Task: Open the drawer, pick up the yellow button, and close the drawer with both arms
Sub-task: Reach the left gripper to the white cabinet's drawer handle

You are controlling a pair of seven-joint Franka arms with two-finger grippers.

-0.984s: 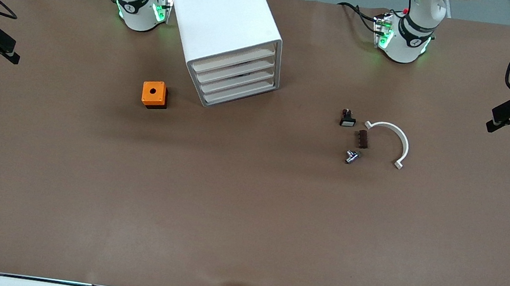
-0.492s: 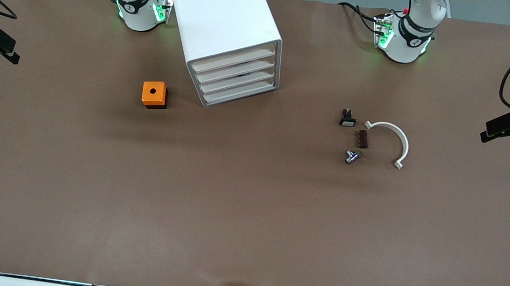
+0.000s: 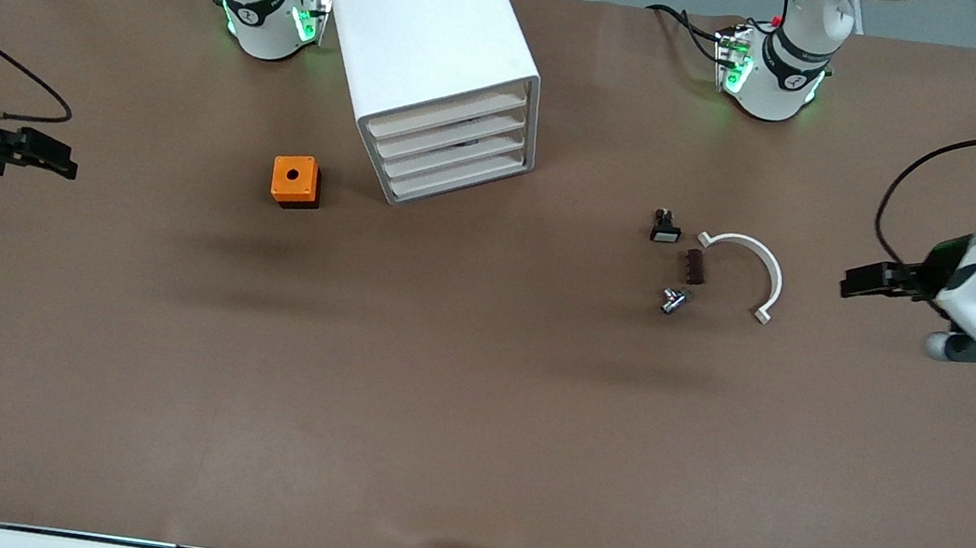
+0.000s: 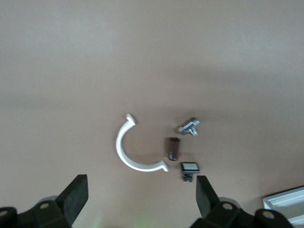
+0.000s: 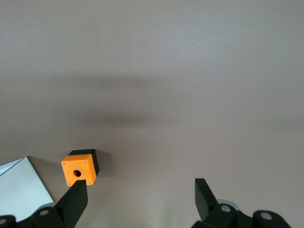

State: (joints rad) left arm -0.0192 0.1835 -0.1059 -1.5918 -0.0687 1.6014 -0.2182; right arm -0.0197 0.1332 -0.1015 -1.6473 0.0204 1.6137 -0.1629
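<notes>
The white cabinet (image 3: 429, 40) stands between the arms' bases, and its four beige-fronted drawers (image 3: 452, 151) are all shut. The button is hidden. My left gripper (image 3: 855, 283) is open and empty, in the air over the left arm's end of the table; its fingers point toward the small parts. In the left wrist view (image 4: 141, 202) its jaws stand wide apart. My right gripper (image 3: 55, 160) is open and empty over the right arm's end of the table. The right wrist view (image 5: 141, 202) shows its jaws wide apart.
An orange cube with a round hole (image 3: 296, 181) sits beside the cabinet, toward the right arm's end. A tiny black piece with a white face (image 3: 665, 229), a brown piece (image 3: 694, 266), a metal piece (image 3: 673, 300) and a white half ring (image 3: 753, 266) lie toward the left arm's end.
Both arms have swung in from the table's ends toward its middle, and both grippers now sit lower in the front view. Nothing on the table has moved.
</notes>
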